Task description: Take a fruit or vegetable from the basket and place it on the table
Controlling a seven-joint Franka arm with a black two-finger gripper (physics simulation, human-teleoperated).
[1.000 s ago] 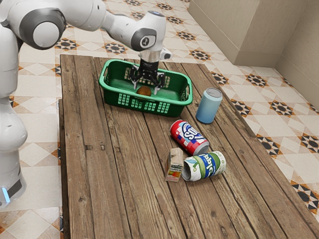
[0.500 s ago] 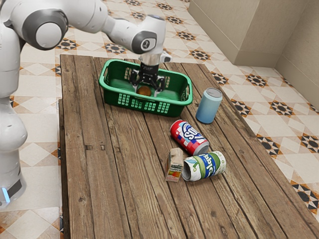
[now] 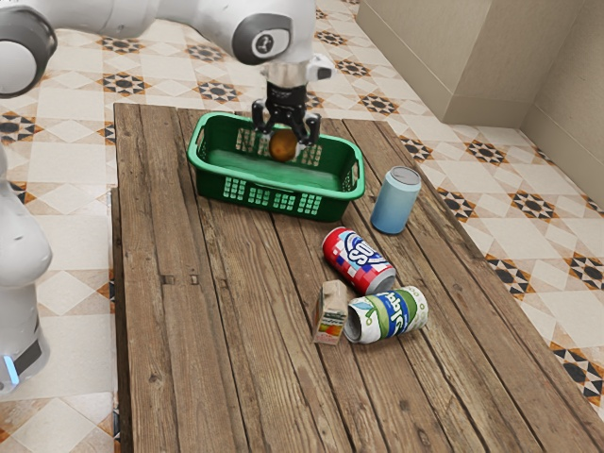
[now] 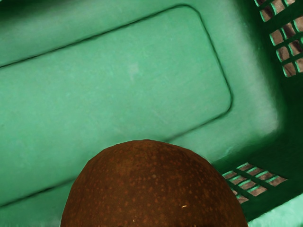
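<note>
My gripper (image 3: pixel 284 140) is clamped on brown fruit (image 3: pixel 283 147) above bskt (image 3: pixel 209 181) floor; blue can (image 3: pixel 395 204) approx bskt's 4 o'clock, ext view

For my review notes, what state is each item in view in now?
Basket: upright, open-topped
Gripper: shut on the brown fruit
Brown fruit: held above the basket's floor
Blue can: upright
Red can: lying on its side
Green-and-white can: lying on its side
Small carton: on the table, orientation unclear
</note>
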